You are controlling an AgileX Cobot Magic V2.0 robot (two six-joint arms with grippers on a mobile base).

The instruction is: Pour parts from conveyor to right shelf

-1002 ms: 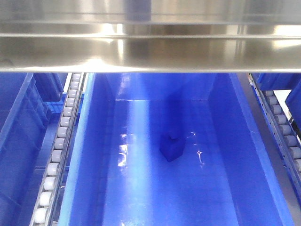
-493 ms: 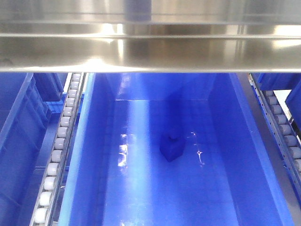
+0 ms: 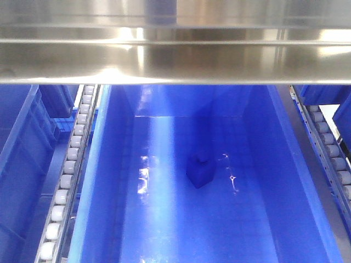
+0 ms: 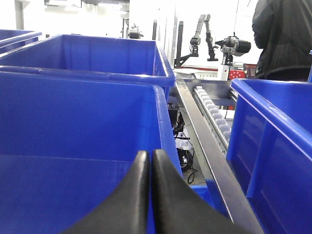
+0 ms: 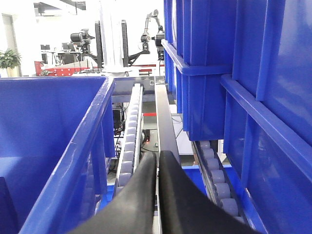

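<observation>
blue bins [image 3: 285,181] on steel shelf [image 3: 175,60]

No legible text or labels.

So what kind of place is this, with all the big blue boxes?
Probably a factory or warehouse workshop. Big blue bins sit on a shiny steel shelf with rails of little white rollers for sliding them along. Other robot arms stand in the background.

bright white room [image 5: 58,19]; potted plant [image 5: 9,59]
</observation>
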